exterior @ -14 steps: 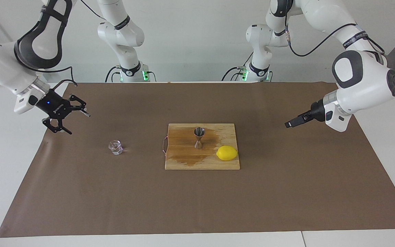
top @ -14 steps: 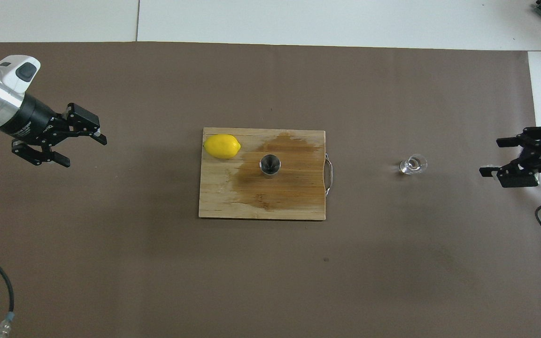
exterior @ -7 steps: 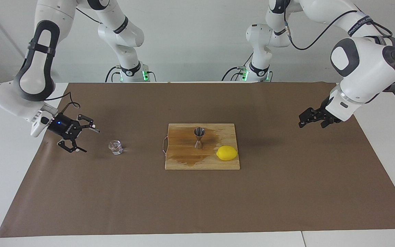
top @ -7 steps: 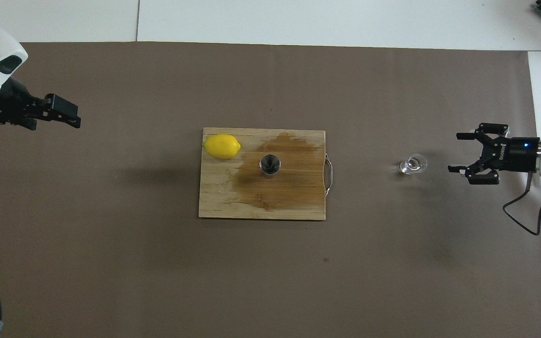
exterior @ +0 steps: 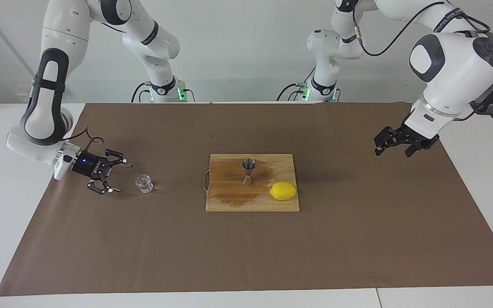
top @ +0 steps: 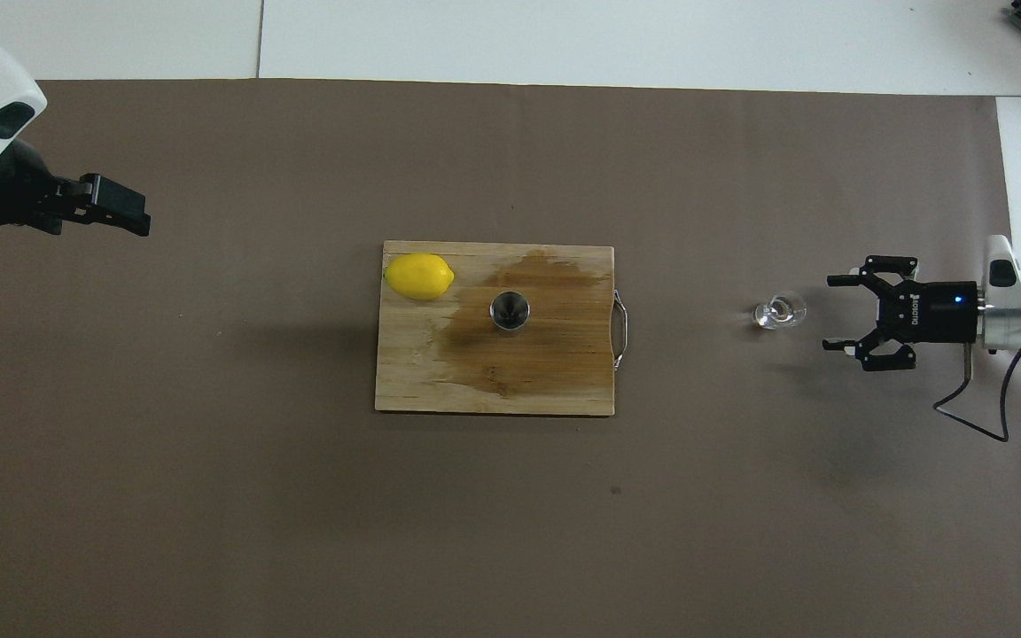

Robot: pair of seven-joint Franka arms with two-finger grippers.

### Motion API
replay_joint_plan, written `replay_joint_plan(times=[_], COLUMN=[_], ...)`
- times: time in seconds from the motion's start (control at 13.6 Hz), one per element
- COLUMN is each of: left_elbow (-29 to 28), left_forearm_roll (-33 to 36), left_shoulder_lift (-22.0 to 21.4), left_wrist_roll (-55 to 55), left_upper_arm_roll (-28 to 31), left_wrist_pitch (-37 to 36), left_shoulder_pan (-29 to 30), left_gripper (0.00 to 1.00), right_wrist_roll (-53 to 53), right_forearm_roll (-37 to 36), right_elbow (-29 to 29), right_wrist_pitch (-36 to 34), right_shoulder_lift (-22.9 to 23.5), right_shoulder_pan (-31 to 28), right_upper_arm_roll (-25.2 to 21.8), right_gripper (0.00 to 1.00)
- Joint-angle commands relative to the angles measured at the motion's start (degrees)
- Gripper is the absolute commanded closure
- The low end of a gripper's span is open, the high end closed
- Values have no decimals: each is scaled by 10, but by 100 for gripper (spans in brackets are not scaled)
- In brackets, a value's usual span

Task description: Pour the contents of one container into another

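Right claw (exterior: 122, 176), wide open and empty, has dropped beside the tumbler (exterior: 144, 183)

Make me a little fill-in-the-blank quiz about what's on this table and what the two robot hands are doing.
1. The metal jigger stands upright on the wooden ____, beside the lemon.
2. The right gripper, low beside the glass tumbler, has its fingers ____ and holds nothing.
3. The wood around the jigger is darkened by a ____ patch.
4. The left gripper hangs over the brown ____, away from the board.

Missing words: board; open; wet; paper
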Motion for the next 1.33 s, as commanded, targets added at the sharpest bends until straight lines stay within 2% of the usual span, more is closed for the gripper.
replay_joint_plan(times=[0.0, 0.37, 0.59, 0.96, 1.25], left_elbow=[-23, -19, -14, -9, -40], left_forearm_roll=[30, 30, 31, 70, 74], left_shoulder_lift=[-29, -35, -43, -60, -78], left_wrist_roll=[1, -2, -6, -6, -15], left_upper_arm_roll=[-72, -139, -147, -175, -200], left_wrist_pitch=[-7, -45, -79, -191, -196], left_shoulder_pan=[53, 109, 121, 157, 164], left_gripper=[0, 0, 0, 0, 0], right_wrist_roll=[-45, -64, -64, -73, -78], right_forearm_roll=[34, 90, 108, 103, 101], right_elbow=[-20, -16, -15, -18, -17], right_wrist_pitch=[1, 7, 32, 57, 57], right_shoulder_lift=[0, 24, 33, 40, 40], right_shoulder_pan=[-5, 15, 24, 27, 27], right_upper_arm_roll=[3, 7, 7, 6, 6], right_gripper=[0, 0, 0, 0, 0])
